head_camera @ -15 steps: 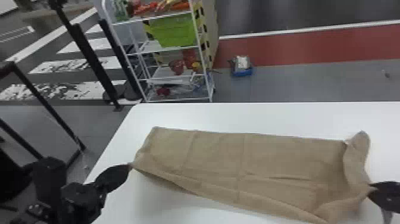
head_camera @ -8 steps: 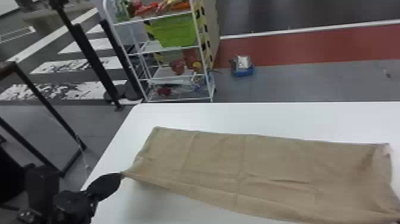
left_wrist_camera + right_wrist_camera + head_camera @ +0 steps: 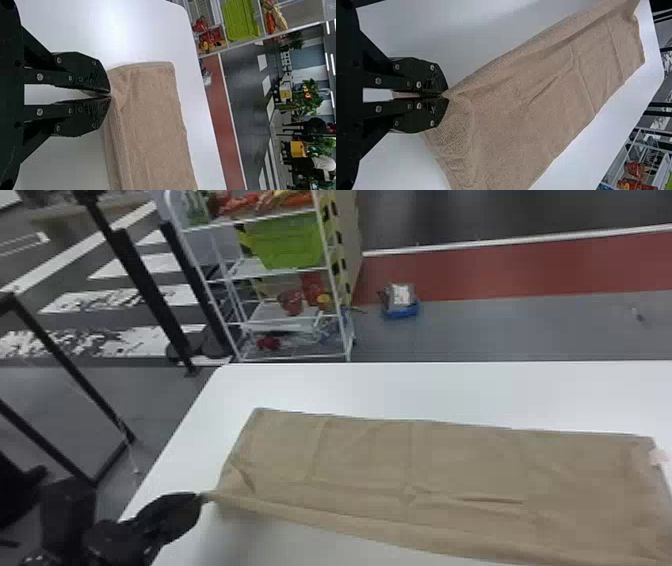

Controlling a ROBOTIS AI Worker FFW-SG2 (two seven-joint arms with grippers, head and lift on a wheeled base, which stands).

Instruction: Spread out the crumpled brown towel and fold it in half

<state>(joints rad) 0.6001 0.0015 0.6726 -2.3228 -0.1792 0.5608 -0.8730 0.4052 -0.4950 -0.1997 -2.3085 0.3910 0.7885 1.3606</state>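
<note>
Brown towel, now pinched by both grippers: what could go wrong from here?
The left gripper holds just the tip of one corner, so a firm pull might slip it free.
The brown towel has creases running through its middle; they may stay in if it is laid down without more tension.
Beside the right gripper the cloth is rumpled, so that end could settle unevenly.

You saw the towel [image 3: 450, 470] and table [image 3: 450, 390] cut off at the head view's bottom right. Your left fingers [image 3: 172, 512] hid the bit of towel they pinched. The red things [image 3: 291, 302] on the white rack [image 3: 295, 357] looked too blurry to name.
</note>
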